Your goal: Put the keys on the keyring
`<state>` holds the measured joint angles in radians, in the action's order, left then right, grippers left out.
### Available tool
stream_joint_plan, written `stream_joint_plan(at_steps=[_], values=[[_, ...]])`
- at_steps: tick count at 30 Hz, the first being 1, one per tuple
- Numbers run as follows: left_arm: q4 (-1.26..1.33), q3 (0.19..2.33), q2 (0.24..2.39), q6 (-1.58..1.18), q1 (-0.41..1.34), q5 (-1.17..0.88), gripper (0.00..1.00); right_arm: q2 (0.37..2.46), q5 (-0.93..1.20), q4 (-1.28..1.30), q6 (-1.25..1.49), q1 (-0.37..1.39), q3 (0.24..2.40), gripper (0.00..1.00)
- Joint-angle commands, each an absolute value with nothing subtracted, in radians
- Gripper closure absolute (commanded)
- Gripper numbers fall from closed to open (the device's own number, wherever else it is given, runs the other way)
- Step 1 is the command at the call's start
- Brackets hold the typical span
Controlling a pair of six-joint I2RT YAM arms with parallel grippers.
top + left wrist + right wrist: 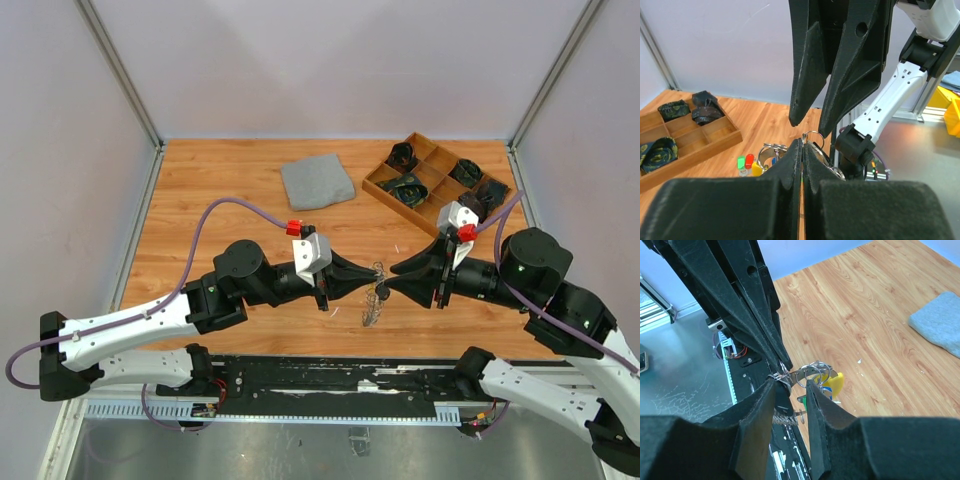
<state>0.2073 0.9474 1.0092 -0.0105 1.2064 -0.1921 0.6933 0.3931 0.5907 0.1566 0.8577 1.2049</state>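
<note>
left tool pinches keyring mid table

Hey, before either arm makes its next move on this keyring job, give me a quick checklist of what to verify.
1. Left gripper shut on the keyring: ok.
2. Right gripper fingers apart, next to it: ok.
3. All keys threaded on: cannot tell.
4. Keyring's opening facing the right gripper: cannot tell.
5. Grey cloth and wooden tray away from both grippers: ok.
</note>
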Motion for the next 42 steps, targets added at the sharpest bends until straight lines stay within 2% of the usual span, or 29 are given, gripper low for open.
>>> stream_joint_plan(at_steps=[1,13,23,33,42], values=[[0.27,0.952,0.991,-0.013,1.212,-0.194,0.99,0.704,0.419,0.552,0.173,0.869,1.21,0.67],[0.262,0.949,0.98,-0.003,1.212,-0.168,0.99,0.665,0.292,0.552,0.209,0.871,1.216,0.67],[0.23,0.966,0.993,0.002,1.212,-0.086,0.99,0.692,0.333,0.551,0.268,0.871,1.22,0.68],[0.182,0.994,1.014,0.003,1.212,-0.012,0.99,0.698,0.287,0.557,0.283,0.87,1.228,0.66],[0.179,0.998,1.016,0.004,1.212,-0.025,0.99,0.731,0.231,0.598,0.288,0.871,1.221,0.66]])
